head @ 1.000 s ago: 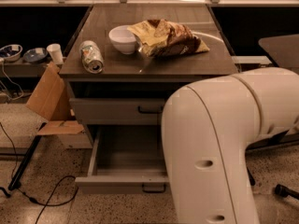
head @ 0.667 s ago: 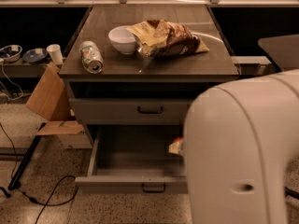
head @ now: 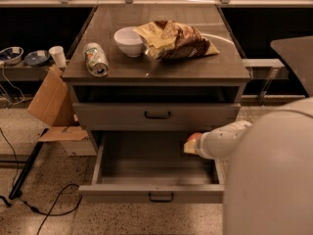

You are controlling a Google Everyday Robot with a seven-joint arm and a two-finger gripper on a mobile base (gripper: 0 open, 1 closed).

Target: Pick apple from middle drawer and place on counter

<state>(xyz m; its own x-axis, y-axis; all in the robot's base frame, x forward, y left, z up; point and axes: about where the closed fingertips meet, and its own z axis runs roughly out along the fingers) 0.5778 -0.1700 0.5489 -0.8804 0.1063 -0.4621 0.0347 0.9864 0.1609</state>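
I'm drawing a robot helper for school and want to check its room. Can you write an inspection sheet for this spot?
Surface: the counter is dark, wood-grained and a bit shiny.
Job's things: the apple is in the gripper at the right side of the open middle drawer, not yet on the counter.
Clutter: a white bowl, a crumpled snack bag and a can lying on its side, all on the counter.
Grippers: the gripper reaches into the drawer from the right, holding the apple.
Cables: a black cable lies on the floor at the left.
Surroundings: a cardboard box leans by the cabinet; a white cup stands on a low shelf at the left.
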